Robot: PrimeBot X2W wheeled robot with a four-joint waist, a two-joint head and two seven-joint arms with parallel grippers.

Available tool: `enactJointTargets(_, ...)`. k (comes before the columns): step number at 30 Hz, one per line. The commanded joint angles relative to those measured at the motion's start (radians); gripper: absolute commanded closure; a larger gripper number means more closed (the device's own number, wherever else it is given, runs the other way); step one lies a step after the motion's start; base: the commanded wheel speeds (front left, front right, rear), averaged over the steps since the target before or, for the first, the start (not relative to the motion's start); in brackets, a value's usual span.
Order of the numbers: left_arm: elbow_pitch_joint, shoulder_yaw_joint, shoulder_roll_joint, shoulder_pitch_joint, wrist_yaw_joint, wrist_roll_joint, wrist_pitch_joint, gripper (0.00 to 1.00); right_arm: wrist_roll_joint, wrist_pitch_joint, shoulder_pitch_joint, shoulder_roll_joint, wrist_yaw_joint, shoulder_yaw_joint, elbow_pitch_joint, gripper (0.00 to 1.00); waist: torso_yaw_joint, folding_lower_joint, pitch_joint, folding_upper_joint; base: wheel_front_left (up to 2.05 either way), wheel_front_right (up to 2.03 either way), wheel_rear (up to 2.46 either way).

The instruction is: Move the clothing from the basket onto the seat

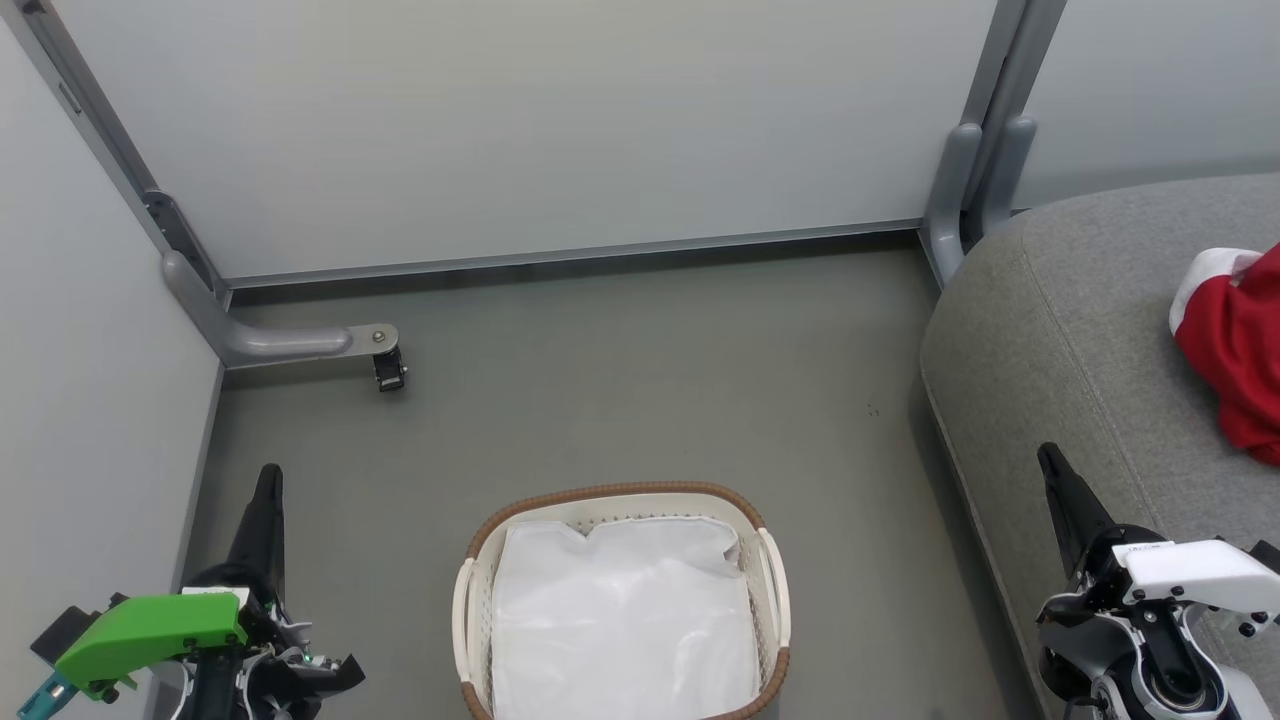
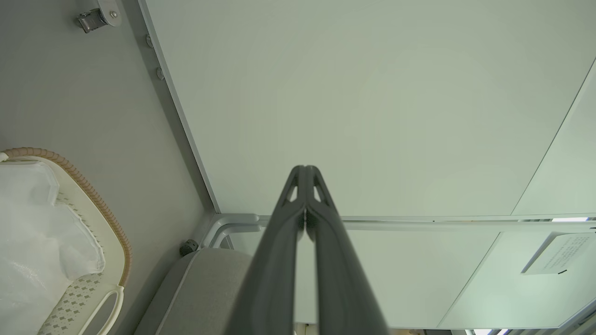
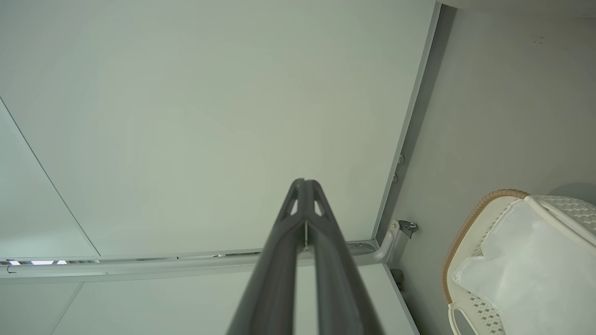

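L gripper (image 1: 268,480) is seen clenched, fingertips pressed together w/ nothing held; R gripper (image 1: 1048,456) is likewise closed tip to tip, nothing gripped. The basket (image 1: 610,492) is set on the floor (image 1: 650,380) btw the two finger pairs, right of L fingers and left of R fingers, w/ a white lining sheet (image 1: 620,610) lying inside. The clothing (image 1: 1235,350), red w/ white trim, is laid on the seat (image 1: 1060,330), beyond and right of R tips, well apart. R fingers are shown over the seat's left part. Ahead of both tips a pale partition panel (image 1: 560,130) is seen; its grey foot w/ caster (image 1: 388,370) is ahead of L tips.
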Motion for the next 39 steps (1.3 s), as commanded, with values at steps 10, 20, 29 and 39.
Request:
enactJointTargets(10, -0.002, 0.003, 0.006, -0.01, -0.004, -0.003, 0.003, 1.0, 0.004, 0.003, 0.011, -0.006, -0.001, -0.002, -0.003, 1.0, 0.0, 0.0, 0.0, 0.0, 0.0, 0.0, 0.0)
enactJointTargets(20, -0.002, 0.002, 0.006, -0.01, -0.004, -0.003, 0.003, 1.0, 0.004, 0.003, 0.011, -0.006, -0.001, -0.002, -0.003, 1.0, 0.0, 0.0, 0.0, 0.0, 0.0, 0.0, 0.0)
enactJointTargets(29, -0.002, 0.002, 0.006, -0.01, -0.004, -0.003, 0.003, 1.0, 0.004, 0.003, 0.011, -0.006, -0.001, -0.002, -0.003, 1.0, 0.0, 0.0, 0.0, 0.0, 0.0, 0.0, 0.0)
enactJointTargets(39, -0.002, 0.002, 0.006, -0.01, -0.004, -0.003, 0.003, 1.0, 0.004, 0.003, 0.011, -0.006, -0.001, -0.002, -0.003, 1.0, 0.0, 0.0, 0.0, 0.0, 0.0, 0.0, 0.0)
